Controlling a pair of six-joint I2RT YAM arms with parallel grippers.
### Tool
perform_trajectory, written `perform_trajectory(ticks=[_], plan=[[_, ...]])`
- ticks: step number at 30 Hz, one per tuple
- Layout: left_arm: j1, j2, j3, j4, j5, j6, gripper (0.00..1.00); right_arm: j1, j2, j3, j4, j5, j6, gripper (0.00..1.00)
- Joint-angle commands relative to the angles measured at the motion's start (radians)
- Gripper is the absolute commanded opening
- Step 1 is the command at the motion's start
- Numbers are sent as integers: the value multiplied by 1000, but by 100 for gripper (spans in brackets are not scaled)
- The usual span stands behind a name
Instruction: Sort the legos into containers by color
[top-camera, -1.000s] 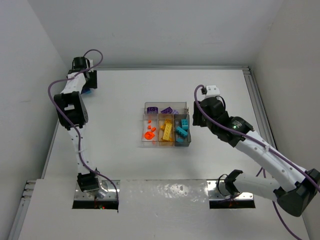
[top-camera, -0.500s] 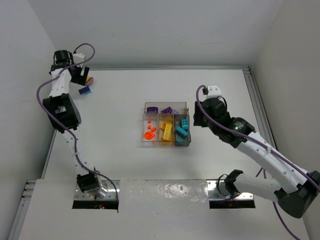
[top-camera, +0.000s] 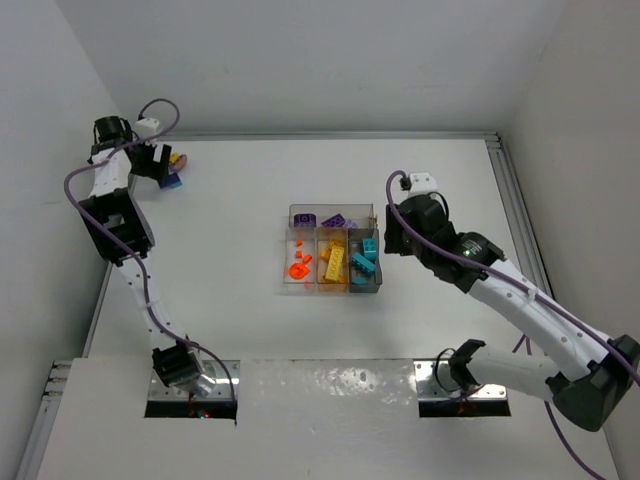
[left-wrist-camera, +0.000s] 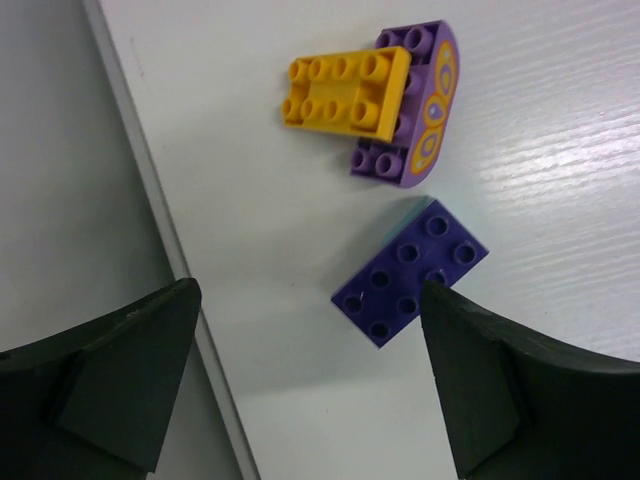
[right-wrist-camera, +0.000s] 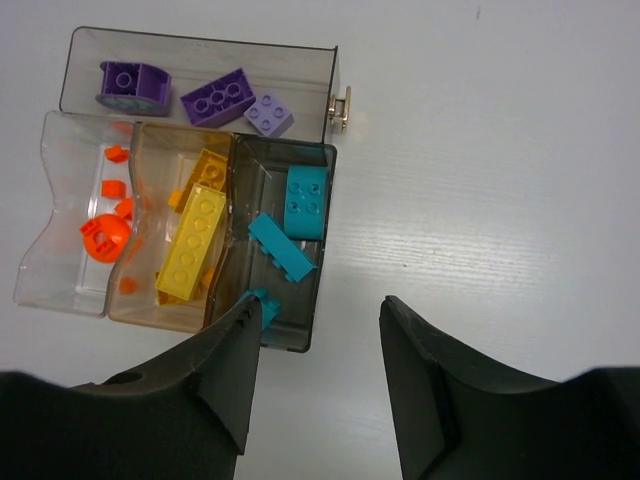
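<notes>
At the far left corner, my left gripper hangs open above the table with nothing between its fingers. A dark purple lego lies flat just ahead of its right finger. Beyond it a yellow lego rests on a purple half-round piece. The clear containers tray sits mid-table. It holds purple legos in the long bin, orange bits, a yellow brick and teal bricks. My right gripper is open and empty, over bare table beside the tray's teal bin.
The table's left edge rail runs right under my left gripper, with the wall close beyond it. A metal latch sticks out of the tray's right side. A rail borders the table on the right.
My left gripper has opened wide and drawn back toward the far left corner. The dark purple lego it was over now lies free on the table. The right arm has not moved.
</notes>
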Motion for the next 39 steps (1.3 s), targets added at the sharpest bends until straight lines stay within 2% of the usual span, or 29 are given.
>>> perform_trajectory(ticks=[1,5,13,19,25,32,37,39], plan=[[-7,24,9,46,77,14,87,5,20,51,-6,-4,-6,51],[-7,33,-5,28,93,42,79,5,34,56,5,-10,-3,51],[-7,46,-12,21,157,59,72,3,88,97,-8,-30,-11,51],[-7,4,-66,-72,243,112,67,3,100,110,-6,-35,-17,51],[-7,-86,-193,-104,257,160,66,3,102,116,-1,-32,-28,51],[-7,-181,-241,-154,326,171,66,5,102,120,6,-40,-31,51],[-11,-240,-262,-143,312,183,66,3,94,116,6,-44,-31,51],[-17,-244,-278,-141,265,190,66,3,91,113,11,-43,-29,51]])
